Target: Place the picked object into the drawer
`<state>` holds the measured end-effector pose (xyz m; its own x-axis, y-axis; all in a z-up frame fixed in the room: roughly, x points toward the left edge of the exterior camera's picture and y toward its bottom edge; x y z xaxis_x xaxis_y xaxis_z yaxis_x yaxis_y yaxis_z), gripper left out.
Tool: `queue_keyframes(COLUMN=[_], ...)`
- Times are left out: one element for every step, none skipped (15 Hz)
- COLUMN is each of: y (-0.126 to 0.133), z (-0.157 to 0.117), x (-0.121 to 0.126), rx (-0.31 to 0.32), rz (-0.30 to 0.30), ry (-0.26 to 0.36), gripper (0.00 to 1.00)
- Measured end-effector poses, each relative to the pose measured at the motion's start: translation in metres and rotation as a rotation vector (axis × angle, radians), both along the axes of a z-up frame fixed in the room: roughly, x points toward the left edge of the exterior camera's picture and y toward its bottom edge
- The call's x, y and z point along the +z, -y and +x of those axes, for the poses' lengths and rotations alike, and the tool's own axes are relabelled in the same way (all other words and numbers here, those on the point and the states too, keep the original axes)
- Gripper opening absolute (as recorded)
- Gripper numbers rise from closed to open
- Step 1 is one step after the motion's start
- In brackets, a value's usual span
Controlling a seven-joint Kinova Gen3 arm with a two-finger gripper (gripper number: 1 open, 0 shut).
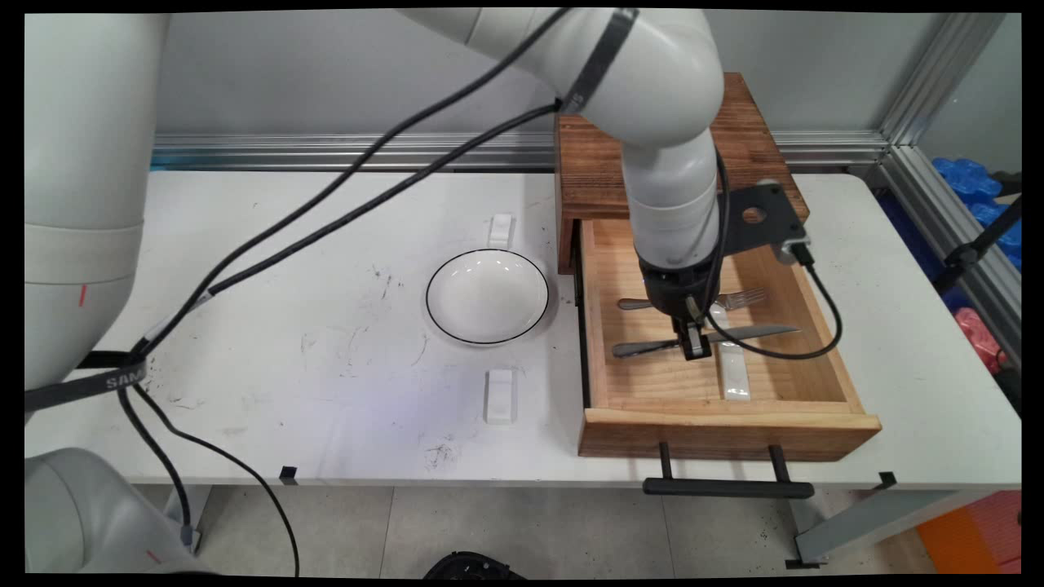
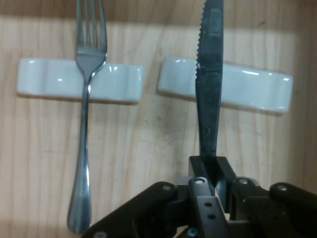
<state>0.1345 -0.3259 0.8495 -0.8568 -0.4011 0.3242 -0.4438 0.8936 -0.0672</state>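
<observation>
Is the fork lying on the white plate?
No, the fork lies inside the open wooden drawer, resting across a small white rest, while the plate sits bare on the table.

The main view looks down across the table from its near side, while the hand view looks close at the drawer floor both share.

The drawer is pale, matt wood with visible grain — its cabinet darker, rougher wood. The knife and fork are shiny metal, the fork resting on a glossy white ceramic rest — the bowl looks glazed too.
</observation>
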Motion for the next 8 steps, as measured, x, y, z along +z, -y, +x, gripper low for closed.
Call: queue_keyframes(y=[0.001,0.001,0.002,0.003,0.003,0.004,0.004,0.005], z=[-0.001,-0.002,-0.003,-0.004,-0.006,-0.007,-0.008,-0.01], x=[-0.005,-0.009,-0.013,-0.017,-0.02,-0.024,-0.026,-0.029], rx=[-0.002,-0.004,-0.006,-0.009,-0.013,-0.017,-0.02,-0.023], rz=[0.002,0.004,0.005,0.006,0.007,0.008,0.008,0.009], ry=[0.005,0.008,0.013,0.016,0.019,0.021,0.022,0.023], gripper=[0.0,0.0,0.0,0.0,0.0,0.0,0.0,0.0])
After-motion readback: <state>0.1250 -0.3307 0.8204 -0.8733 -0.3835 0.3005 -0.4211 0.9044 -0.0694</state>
